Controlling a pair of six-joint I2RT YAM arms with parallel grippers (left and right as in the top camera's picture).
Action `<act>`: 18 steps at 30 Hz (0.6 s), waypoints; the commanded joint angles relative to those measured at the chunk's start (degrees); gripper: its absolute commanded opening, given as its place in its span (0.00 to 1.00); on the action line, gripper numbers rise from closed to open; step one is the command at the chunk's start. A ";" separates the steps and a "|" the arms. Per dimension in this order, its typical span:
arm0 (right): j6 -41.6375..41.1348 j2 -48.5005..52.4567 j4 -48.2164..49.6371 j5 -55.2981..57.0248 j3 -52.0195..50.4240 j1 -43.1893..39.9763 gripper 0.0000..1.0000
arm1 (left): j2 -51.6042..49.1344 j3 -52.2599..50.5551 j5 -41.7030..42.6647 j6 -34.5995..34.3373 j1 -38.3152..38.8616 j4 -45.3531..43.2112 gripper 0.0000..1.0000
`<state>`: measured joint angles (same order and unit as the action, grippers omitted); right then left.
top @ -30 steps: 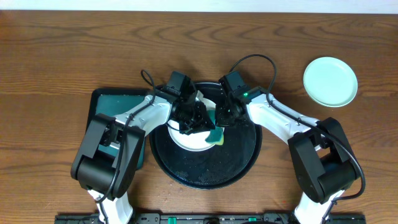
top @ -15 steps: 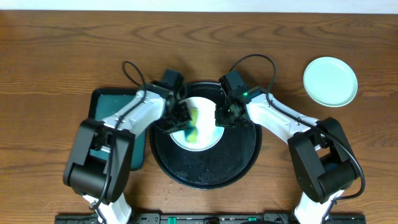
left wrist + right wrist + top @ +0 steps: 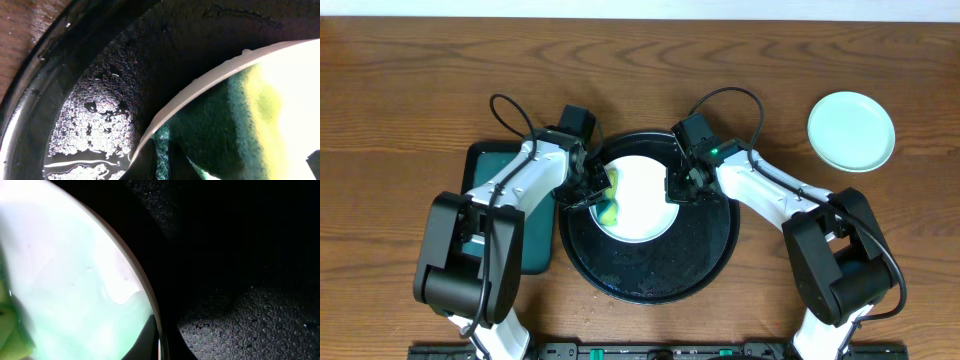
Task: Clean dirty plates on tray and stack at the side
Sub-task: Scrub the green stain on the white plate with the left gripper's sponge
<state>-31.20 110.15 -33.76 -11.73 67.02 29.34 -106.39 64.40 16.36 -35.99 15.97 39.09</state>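
Progress: roughly mid-task, judging by layout. Mid-scene, large round glossy black tray (image 3: 650, 275) holds one pale round shallow plate (image 3: 642, 200). Left gripper (image 3: 600, 192) is clenched on green-yellow sponge (image 3: 609, 205) at that plate's 9 o'clock. Right gripper (image 3: 674, 187) is clamped on its rim at 3 o'clock. Mint-green plate (image 3: 851, 131) lies well apart at tray's 2 o'clock and looks clean. Third plate not visible; stacking still to do.

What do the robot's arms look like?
The left arm and right arm match: white links with chunky black joints. A thin black cable loops over each wrist, and the right arm has a tiny green light.
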 commanded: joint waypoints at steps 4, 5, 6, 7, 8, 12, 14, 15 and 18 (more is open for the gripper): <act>-0.04 3.32 -0.52 2.23 -1.18 0.37 0.01 | -3.61 -0.07 -9.97 0.35 1.84 -4.15 0.07; -0.04 3.32 -0.52 2.23 -1.18 0.37 0.01 | -3.58 0.42 -9.27 0.39 2.60 -4.87 0.07; -0.04 3.32 -0.55 2.23 -1.18 0.39 0.01 | -3.54 0.79 -9.03 0.37 3.17 -5.18 0.07; -0.04 3.32 -0.55 2.23 -1.18 0.39 0.01 | -3.45 1.36 -9.03 0.37 3.85 -5.29 0.08; -0.04 3.34 -0.55 2.23 -1.18 0.39 0.01 | -3.32 1.92 -9.05 0.72 4.52 -5.31 0.07; -0.02 3.32 -0.59 2.23 -1.18 0.39 0.01 | -1.64 4.11 -10.16 2.71 6.60 -4.26 0.06; -0.02 3.32 -0.57 2.23 -1.18 0.39 0.01 | -0.13 5.27 -13.05 2.73 7.21 -2.47 0.07; -0.02 3.32 -0.57 2.23 -1.18 0.39 0.01 | 0.72 5.70 -14.71 2.73 7.41 -1.57 0.07; -0.02 3.32 -0.42 2.23 -1.18 0.37 0.01 | 3.54 6.08 -19.08 3.45 7.82 0.74 0.07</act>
<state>-31.22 110.15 -33.76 -11.73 67.05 29.34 -106.17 69.01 4.67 -34.06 23.77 38.17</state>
